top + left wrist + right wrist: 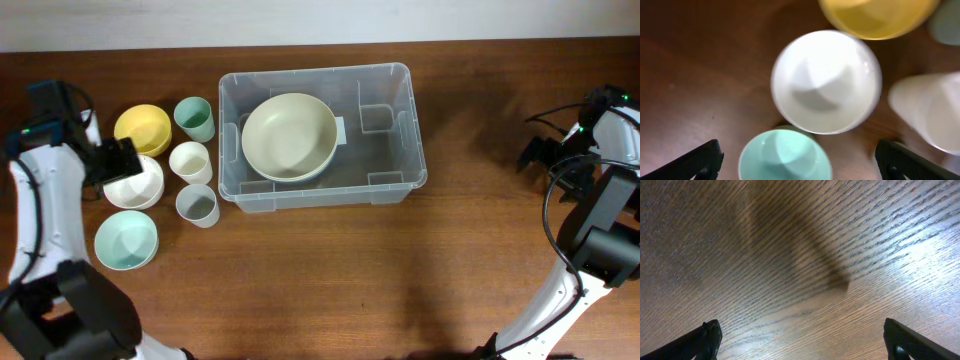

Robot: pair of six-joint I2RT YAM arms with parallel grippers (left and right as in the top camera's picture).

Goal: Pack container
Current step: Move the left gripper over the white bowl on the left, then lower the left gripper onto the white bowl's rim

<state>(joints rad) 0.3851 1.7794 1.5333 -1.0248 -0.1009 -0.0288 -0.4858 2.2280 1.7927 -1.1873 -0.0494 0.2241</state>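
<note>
While the left gripper [118, 160] hangs wide open and empty over the white bowl [133, 185] | container [412, 120] mid-table, long axis side to side, off to that gripper's right past the cups [190, 160] | left arm nearer the loose dishes | right gripper [548, 165] wide open, empty, over bare wood beyond the container's far end

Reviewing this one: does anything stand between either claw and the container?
Yes, on the left. The open left claw hangs over the white bowl, and the white cup and grey cup stand on the table between it and the container's left wall. Nothing visible stands between the open right claw and the right wall.
</note>
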